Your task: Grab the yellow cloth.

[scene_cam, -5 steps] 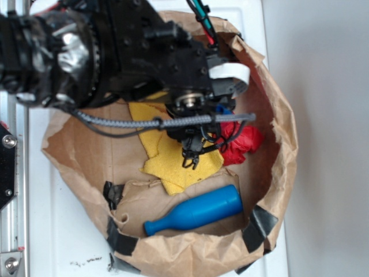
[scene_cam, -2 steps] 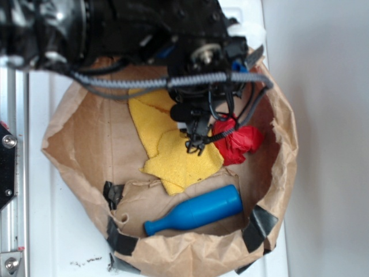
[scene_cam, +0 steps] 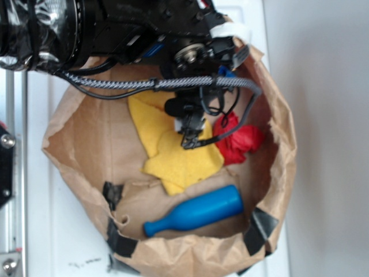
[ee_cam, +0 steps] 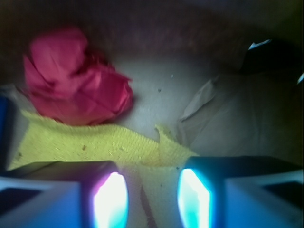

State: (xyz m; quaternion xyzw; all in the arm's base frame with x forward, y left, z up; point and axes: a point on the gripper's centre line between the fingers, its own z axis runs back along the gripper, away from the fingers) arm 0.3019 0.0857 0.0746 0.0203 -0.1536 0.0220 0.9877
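We count two cloths: one yellow cloth (scene_cam: 179, 158), the bigger, lying flat with folds, and one red cloth (scene_cam: 241, 144), a smaller wad just beside it; one blue bottle-shaped thing (scene_cam: 196, 212); one brown paper bag (scene_cam: 75, 144) with a torn, rolled-down rim, holding all three; at least three patches of black tape (scene_cam: 259, 228) along that rim, though one more may be hidden at the lower edge; one robot arm (scene_cam: 115, 34) carrying one tool (scene_cam: 192, 138); in the wrist view we count two fingers (ee_cam: 110, 198) of the tool, one cloth of each colour
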